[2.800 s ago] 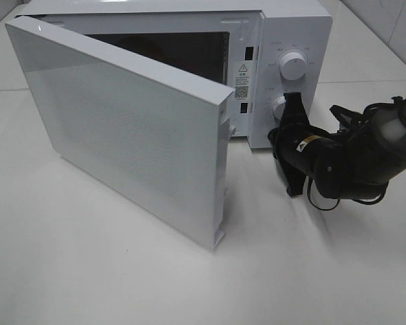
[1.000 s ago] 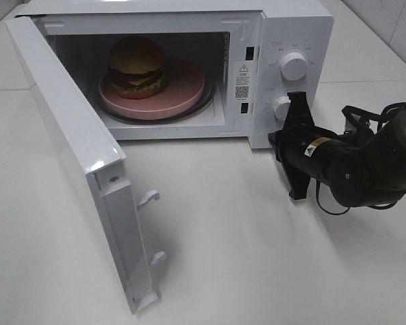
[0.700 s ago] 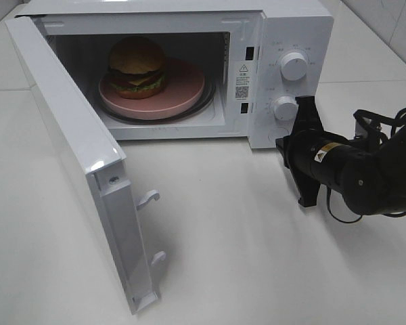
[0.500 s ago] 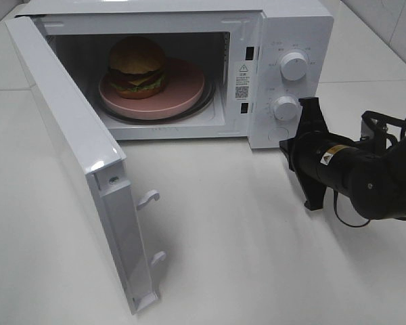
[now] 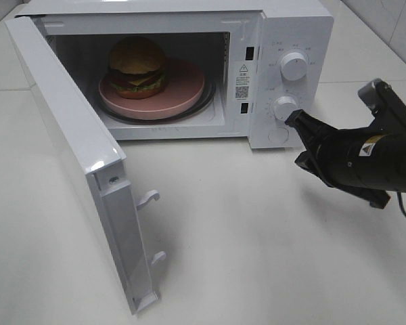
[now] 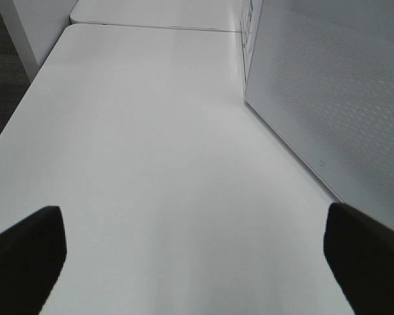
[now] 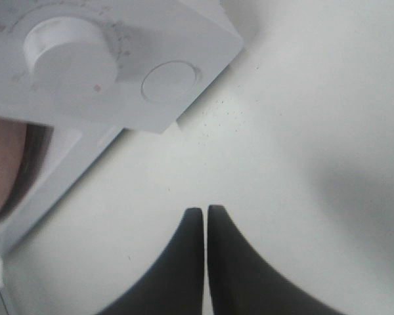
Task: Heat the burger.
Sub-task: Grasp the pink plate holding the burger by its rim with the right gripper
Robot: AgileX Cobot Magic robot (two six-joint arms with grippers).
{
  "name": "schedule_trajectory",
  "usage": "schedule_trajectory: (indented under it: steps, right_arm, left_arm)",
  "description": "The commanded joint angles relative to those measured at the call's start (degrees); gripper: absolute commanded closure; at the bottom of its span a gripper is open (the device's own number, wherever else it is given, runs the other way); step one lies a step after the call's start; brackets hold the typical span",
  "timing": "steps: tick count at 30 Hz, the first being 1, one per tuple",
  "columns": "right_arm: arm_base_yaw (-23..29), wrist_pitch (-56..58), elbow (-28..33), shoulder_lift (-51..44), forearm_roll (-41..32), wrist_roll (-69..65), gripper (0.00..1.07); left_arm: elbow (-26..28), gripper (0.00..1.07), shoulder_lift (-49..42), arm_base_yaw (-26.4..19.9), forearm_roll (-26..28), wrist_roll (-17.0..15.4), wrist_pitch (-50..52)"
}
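Hanging shut and empty, the right claw [image 5: 292, 116] points at the lower dial [image 5: 283, 107] of the microwave [image 5: 294, 27], near it, with a round button [image 7: 171, 80] close by. Further off is a warning sticker [image 5: 241, 80] with a QR code, its print too small to read. Beyond that, the burger [image 5: 137, 66] sits on the pink plate [image 5: 186, 88] inside the cavity. Loading looks done. The door [image 5: 68, 135] stands wide, so shutting it and setting the dials remain. Farthest off, outside that door, the left claw [image 6: 192, 216] gapes empty.

My right claw [image 5: 290, 117] is matte black and tapered. A small yellow sticker [image 5: 361, 150] marks my black arm [image 5: 382, 169].
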State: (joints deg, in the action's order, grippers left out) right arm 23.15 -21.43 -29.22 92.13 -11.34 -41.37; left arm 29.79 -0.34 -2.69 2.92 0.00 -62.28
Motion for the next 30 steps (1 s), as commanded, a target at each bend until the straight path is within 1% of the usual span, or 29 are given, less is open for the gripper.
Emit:
schedule_trajectory:
  steps: [1, 2, 4, 5, 6, 7, 10, 11, 12, 13, 14, 15, 17, 18, 19, 20, 21, 23, 25, 26, 27, 28, 30]
  right_arm:
    - [0.3, 9.4, -0.6, -6.0, 0.2, 15.5, 1.01]
    - [0.3, 9.4, -0.6, -6.0, 0.2, 15.5, 1.01]
    - [0.3, 22.5, -3.6, -11.1, 0.2, 34.3, 0.99]
    - [0.3, 22.5, -3.6, -11.1, 0.2, 34.3, 0.99]
    - [0.3, 26.2, -4.6, -11.9, 0.2, 37.8, 0.98]
    - [0.3, 32.8, -6.8, -13.1, 0.3, 44.7, 0.95]
    - [0.3, 36.2, -7.9, -13.5, 0.3, 47.7, 0.92]
    - [0.3, 41.4, -9.9, -13.6, 0.3, 51.7, 0.85]
    - [0.3, 45.9, -11.7, -13.6, 0.8, 55.3, 0.75]
    - [0.3, 45.9, -11.7, -13.6, 0.8, 55.3, 0.75]
    - [0.3, 47.6, -12.7, -13.6, 1.3, 57.0, 0.68]
    - [0.3, 47.6, -12.7, -13.6, 1.3, 57.0, 0.68]
    - [1.4, 51.5, -15.3, -13.6, 3.6, 63.7, 0.38]
    - [1.4, 51.5, -15.3, -13.6, 3.6, 63.7, 0.38]
    - [1.8, 52.0, -15.9, -13.6, 3.6, 66.2, 0.30]
    - [2.5, 52.9, -17.0, -13.3, 3.2, 71.2, 0.17]
    - [2.5, 52.9, -17.0, -13.3, 3.2, 71.2, 0.17]
    - [3.9, 54.7, -18.9, -12.2, 3.2, 76.5, 0.06]
    - [4.4, 55.4, -19.5, -11.7, 3.2, 77.6, 0.06]
    - [5.4, 57.5, -21.3, -9.9, 3.5, 80.0, 0.07]
    - [5.4, 57.5, -21.3, -9.9, 3.5, 80.0, 0.07]
    - [6.5, 59.2, -23.3, -7.8, 3.7, 82.9, 0.07]
    - [7.1, 59.9, -24.4, -6.6, 3.7, 84.0, 0.07]
  left_arm:
    - [-0.2, 0.06, -0.2, -0.1, -0.2, 0.0, 0.9]
    - [-0.2, 0.06, -0.2, -0.1, -0.2, 0.0, 0.9]
    - [-0.2, 0.06, -0.2, -0.1, -0.2, 0.0, 0.9]
    - [-0.2, 0.06, -0.2, -0.1, -0.2, 0.0, 0.9]
    - [-0.2, 0.06, -0.2, -0.1, -0.2, 0.0, 0.9]
    - [-0.2, 0.06, -0.2, -0.1, -0.2, 0.0, 0.9]
    - [-0.2, 0.06, -0.2, -0.1, -0.2, 0.0, 0.9]
    - [-0.2, 0.06, -0.2, -0.1, -0.2, 0.0, 0.9]
    - [-0.2, 0.06, -0.2, -0.1, -0.2, 0.0, 0.9]
    - [-0.2, 0.06, -0.2, -0.1, -0.2, 0.0, 0.9]
    - [-0.2, 0.06, -0.2, -0.1, -0.2, 0.0, 0.9]
    - [-0.2, 0.06, -0.2, -0.1, -0.2, 0.0, 0.9]
    - [-0.2, 0.06, -0.2, -0.1, -0.2, 0.0, 0.9]
    - [-0.2, 0.06, -0.2, -0.1, -0.2, 0.0, 0.9]
    - [-0.2, 0.06, -0.2, -0.1, -0.2, 0.0, 0.9]
    - [-0.2, 0.06, -0.2, -0.1, -0.2, 0.0, 0.9]
    - [-0.2, 0.06, -0.2, -0.1, -0.2, 0.0, 0.9]
    - [-0.2, 0.06, -0.2, -0.1, -0.2, 0.0, 0.9]
    - [-0.2, 0.06, -0.2, -0.1, -0.2, 0.0, 0.9]
    - [-0.2, 0.06, -0.2, -0.1, -0.2, 0.0, 0.9]
    - [-0.2, 0.06, -0.2, -0.1, -0.2, 0.0, 0.9]
    - [-0.2, 0.06, -0.2, -0.1, -0.2, 0.0, 0.9]
    - [-0.2, 0.06, -0.2, -0.1, -0.2, 0.0, 0.9]
